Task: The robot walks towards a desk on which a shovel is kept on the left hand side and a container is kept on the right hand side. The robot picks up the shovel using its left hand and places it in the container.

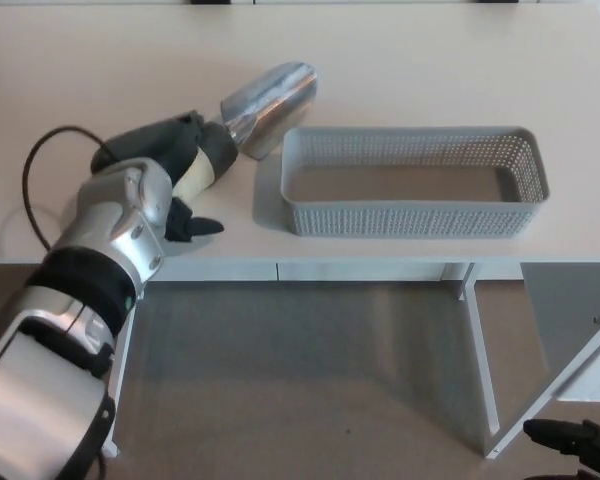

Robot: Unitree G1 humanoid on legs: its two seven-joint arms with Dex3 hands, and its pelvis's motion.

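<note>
- The shovel (242, 120) is lying on the bench (400, 60), just left of the container (415, 180); its metal scoop looks stiff and slippery, so the pale handle is offering the better grip.
- The left robot hand (170, 165) is reaching around that handle.
- The container's far-left corner is standing close to the scoop and may catch it.

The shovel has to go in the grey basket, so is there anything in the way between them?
Nothing visible stands between them. The shovel lies just left of the grey basket, its metal scoop near the basket's left end with only bare desk between. The basket looks empty. The left hand is at the shovel's handle.
</note>
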